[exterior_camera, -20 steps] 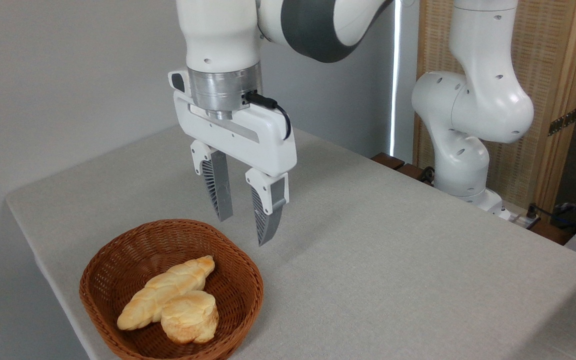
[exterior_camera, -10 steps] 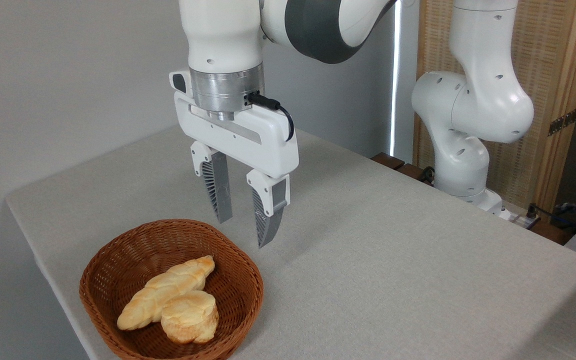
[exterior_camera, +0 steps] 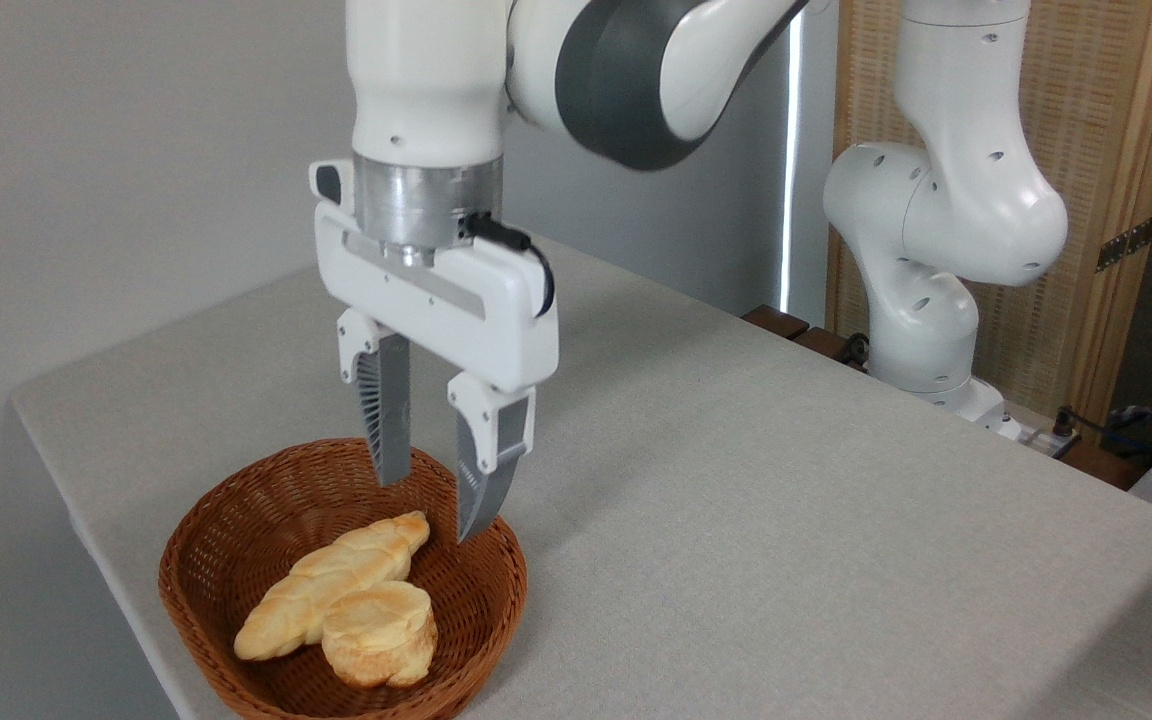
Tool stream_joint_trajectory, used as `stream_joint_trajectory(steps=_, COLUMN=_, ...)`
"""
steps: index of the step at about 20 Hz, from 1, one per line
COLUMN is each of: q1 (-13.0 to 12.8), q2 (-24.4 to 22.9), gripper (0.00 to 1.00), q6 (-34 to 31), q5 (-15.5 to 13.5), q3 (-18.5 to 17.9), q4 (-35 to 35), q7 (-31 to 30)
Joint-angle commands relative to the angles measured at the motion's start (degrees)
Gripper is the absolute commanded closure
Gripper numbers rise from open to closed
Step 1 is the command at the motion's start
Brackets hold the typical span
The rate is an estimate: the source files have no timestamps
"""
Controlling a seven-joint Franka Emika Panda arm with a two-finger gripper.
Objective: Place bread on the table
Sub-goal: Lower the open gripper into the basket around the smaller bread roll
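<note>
Your gripper hangs over the back right part of the basket, pointing straight down. Its two fingers stand apart with a clear gap between them, and you have nothing held there. The tips sit above the basket's inside, near the far rim; the right tip shows in front of the rim's upper right stretch, and the left one ends just above the pointed end of the loaf. Neither tip touches any bread.

The bun lies in the basket, at its front, low in the picture. It rests against the near side of the loaf, touching it, with its pale top up and its browned edge facing the camera. The loaf runs slantwise from the lower left of the basket up toward the middle, so the bun sits below and to the left of your fingers, with the loaf partly between.

The basket stands near the front left corner of the surface, whose grey cloth spreads out bare to the right and behind. The arm's base stands at the far right edge, well apart from the basket.
</note>
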State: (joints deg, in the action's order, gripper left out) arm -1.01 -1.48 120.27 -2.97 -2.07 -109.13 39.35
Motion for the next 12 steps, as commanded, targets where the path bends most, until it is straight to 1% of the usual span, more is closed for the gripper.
stream_joint_trajectory(steps=1, q1=0.0, q2=2.2, gripper=0.00, q6=5.9, q5=-0.7, q3=-0.7, q4=0.2, q7=1.6)
stream_joint_trajectory(steps=7, q1=0.2, q2=4.9, gripper=0.00, q6=10.9, q5=-0.6, q3=-0.7, q4=0.2, q7=1.7)
stream_joint_trajectory(steps=12, q1=0.2, q2=6.8, gripper=0.00, q6=12.4, q5=-0.6, q3=-0.7, q4=0.2, q7=1.7)
